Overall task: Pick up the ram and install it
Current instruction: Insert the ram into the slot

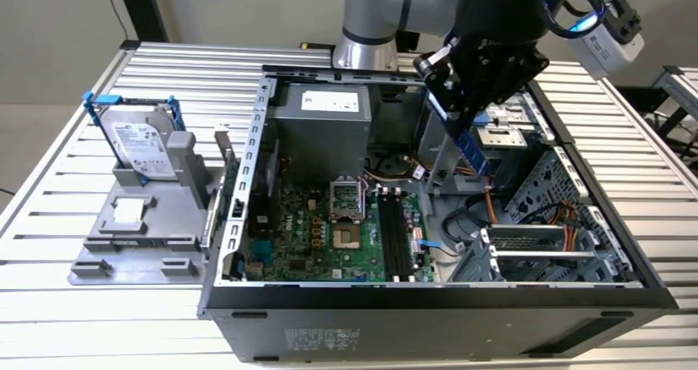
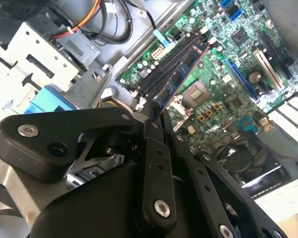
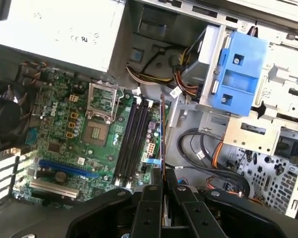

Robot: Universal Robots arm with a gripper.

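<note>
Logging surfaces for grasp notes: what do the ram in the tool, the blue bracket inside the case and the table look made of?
The ram, clamped in the tool: circuit-board laminate, blue, with matt black chips. The blue bracket: likely moulded plastic, by its even colour and soft sheen. The table: ribbed metal slats, probably aluminium, pale matt grey.

Black, screw-studded tool [image 2: 154, 113]; silver-grey arm [image 1: 367, 28].

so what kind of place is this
Probably a robotics lab bench for PC assembly tests: an open desktop computer case lies on a slatted aluminium table, a hard drive stands in a grey fixture beside it, and a robot arm holds the ram above the motherboard.
</note>
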